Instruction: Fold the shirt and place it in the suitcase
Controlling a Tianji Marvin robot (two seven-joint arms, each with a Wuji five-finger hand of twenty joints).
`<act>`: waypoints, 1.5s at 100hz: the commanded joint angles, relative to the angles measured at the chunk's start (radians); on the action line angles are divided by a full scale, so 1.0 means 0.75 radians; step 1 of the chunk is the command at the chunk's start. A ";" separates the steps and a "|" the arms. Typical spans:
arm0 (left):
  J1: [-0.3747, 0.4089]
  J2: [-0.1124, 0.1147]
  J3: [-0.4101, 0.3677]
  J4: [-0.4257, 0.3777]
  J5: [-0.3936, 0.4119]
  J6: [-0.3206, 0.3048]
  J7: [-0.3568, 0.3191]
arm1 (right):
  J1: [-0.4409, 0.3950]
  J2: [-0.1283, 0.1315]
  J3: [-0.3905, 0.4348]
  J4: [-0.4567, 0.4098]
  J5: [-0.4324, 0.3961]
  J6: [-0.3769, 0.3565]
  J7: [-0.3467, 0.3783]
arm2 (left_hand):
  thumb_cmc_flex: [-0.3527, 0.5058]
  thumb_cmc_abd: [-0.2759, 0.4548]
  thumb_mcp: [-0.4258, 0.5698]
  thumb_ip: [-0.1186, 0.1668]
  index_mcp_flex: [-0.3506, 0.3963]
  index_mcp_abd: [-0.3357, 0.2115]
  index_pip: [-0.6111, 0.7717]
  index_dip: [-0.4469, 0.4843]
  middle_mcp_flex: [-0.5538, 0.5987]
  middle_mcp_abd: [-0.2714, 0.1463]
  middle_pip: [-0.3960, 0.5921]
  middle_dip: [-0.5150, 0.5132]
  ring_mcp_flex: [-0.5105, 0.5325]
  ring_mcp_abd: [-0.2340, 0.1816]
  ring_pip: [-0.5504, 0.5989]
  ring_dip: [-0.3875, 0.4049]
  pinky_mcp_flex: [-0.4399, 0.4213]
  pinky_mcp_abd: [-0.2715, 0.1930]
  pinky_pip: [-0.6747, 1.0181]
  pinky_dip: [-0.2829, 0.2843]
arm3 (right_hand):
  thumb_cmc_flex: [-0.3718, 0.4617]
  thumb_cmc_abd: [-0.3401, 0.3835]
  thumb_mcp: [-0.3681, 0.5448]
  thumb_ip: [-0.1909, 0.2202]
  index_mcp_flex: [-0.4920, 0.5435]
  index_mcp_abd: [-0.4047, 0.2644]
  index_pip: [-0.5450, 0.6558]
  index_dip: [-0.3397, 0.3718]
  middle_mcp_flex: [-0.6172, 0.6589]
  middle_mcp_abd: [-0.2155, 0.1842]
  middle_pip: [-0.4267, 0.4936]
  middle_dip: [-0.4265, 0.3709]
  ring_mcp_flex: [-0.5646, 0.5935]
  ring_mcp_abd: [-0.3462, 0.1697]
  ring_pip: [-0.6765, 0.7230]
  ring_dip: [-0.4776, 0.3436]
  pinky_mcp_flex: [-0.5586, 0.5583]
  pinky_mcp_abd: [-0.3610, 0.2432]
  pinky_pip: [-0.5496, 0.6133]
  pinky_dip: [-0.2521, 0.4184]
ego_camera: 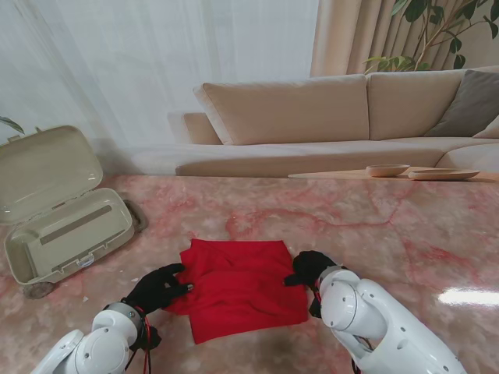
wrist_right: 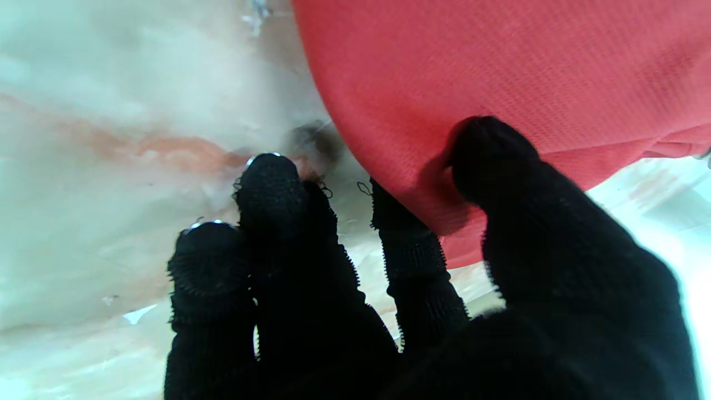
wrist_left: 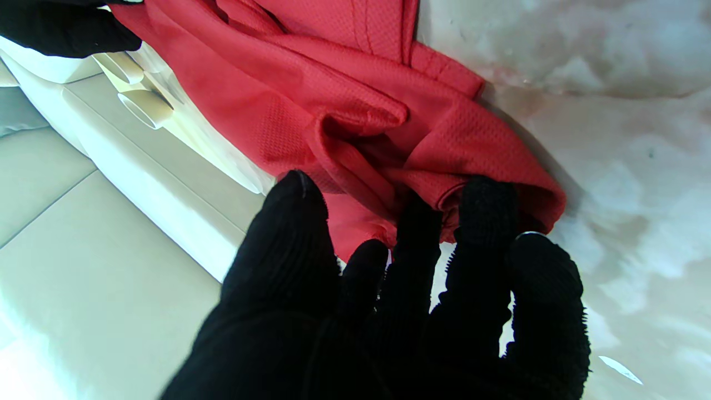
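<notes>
On the pink marble table (ego_camera: pixel 390 226), the open suitcase (ego_camera: pixel 62 226) is seen at ten o'clock. Near me, the red shirt (ego_camera: pixel 238 284) is pinched at nine by the left hand (ego_camera: pixel 158 287) and at three by the right hand (ego_camera: pixel 309 267).

We see our black-gloved right hand (wrist_right: pixel 422 311) pinching the rounded edge of the red mesh-knit shirt (wrist_right: pixel 500 72): the thumb presses on the cloth's face, one finger sits under its edge. The other fingers (wrist_right: pixel 272 189) rest against the pale, pink-veined marble table (wrist_right: pixel 111 139).
</notes>
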 commanded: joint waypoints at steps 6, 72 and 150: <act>0.005 -0.007 0.006 0.014 -0.008 -0.014 0.015 | -0.038 -0.018 0.016 0.028 0.056 -0.035 -0.006 | 0.012 0.061 -0.025 0.028 0.016 -0.029 0.016 0.010 -0.025 0.009 -0.012 -0.016 -0.030 0.040 -0.017 -0.013 -0.022 0.017 -0.014 0.002 | 0.060 0.012 0.087 0.023 -0.038 0.005 0.092 0.044 -0.037 -0.089 -0.094 -0.089 -0.035 -0.005 -0.015 -0.019 -0.017 -0.042 0.023 0.037; 0.195 -0.029 -0.168 -0.168 0.057 -0.029 0.125 | -0.163 -0.092 0.175 -0.031 0.204 -0.131 -0.263 | 0.000 0.071 -0.026 0.028 0.004 -0.058 0.015 0.007 -0.028 0.027 -0.078 -0.073 -0.045 0.048 -0.059 -0.041 -0.034 0.023 -0.037 -0.018 | 0.011 -0.163 0.406 0.119 0.016 0.128 0.144 0.113 0.000 -0.092 -0.021 -0.079 0.035 -0.033 0.043 -0.034 0.071 -0.072 0.086 0.031; 0.090 0.011 -0.057 -0.044 -0.051 -0.080 -0.074 | -0.165 -0.105 0.226 -0.032 0.238 -0.153 -0.304 | 0.007 0.075 -0.026 0.029 0.012 -0.077 0.026 0.014 -0.021 0.024 -0.076 -0.074 -0.041 0.045 -0.053 -0.038 -0.035 0.025 -0.038 -0.020 | 0.011 -0.254 0.521 0.180 0.064 0.197 0.133 0.153 0.049 -0.057 -0.016 -0.002 0.220 -0.112 0.175 -0.035 0.276 -0.160 0.180 -0.051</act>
